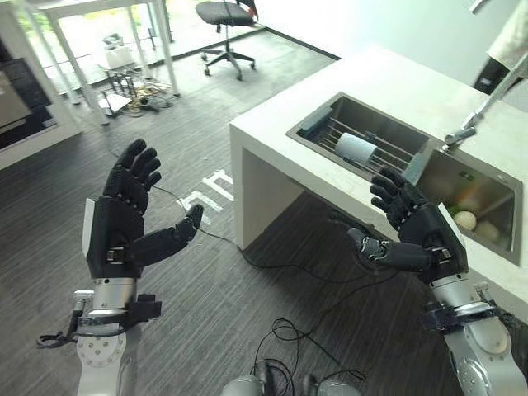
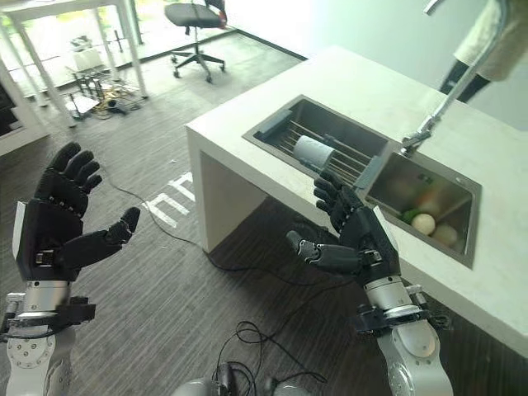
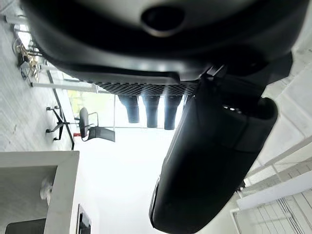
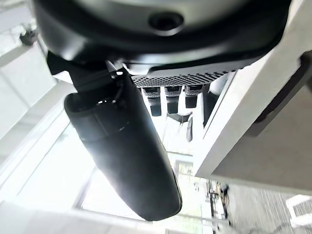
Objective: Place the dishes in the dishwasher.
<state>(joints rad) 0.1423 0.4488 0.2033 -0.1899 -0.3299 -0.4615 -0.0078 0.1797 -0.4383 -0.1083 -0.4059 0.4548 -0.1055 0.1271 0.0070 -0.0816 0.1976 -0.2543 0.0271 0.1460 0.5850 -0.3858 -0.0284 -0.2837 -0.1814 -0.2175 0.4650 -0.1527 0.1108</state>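
A white cup point(image 1: 355, 147) lies on its side on the wire rack point(image 1: 388, 153) in the left basin of the sink point(image 1: 322, 120). Pale round items point(image 1: 466, 219) sit in the right basin point(image 1: 470, 194). My right hand point(image 1: 412, 227) hovers open, palm facing left, just in front of the counter edge, below the cup. My left hand point(image 1: 124, 219) is raised open over the floor, far left of the counter, with nothing in it. In the wrist views each thumb point(image 3: 214, 161) point(image 4: 122, 151) stands apart from straight fingers.
The white counter point(image 1: 396, 82) has an open gap beneath it. A faucet point(image 1: 483, 107) arches over the sink. A person stands at the far right behind the counter point(image 1: 511, 41). An office chair point(image 1: 224, 21) and a white table point(image 1: 99, 16) stand across the dark floor.
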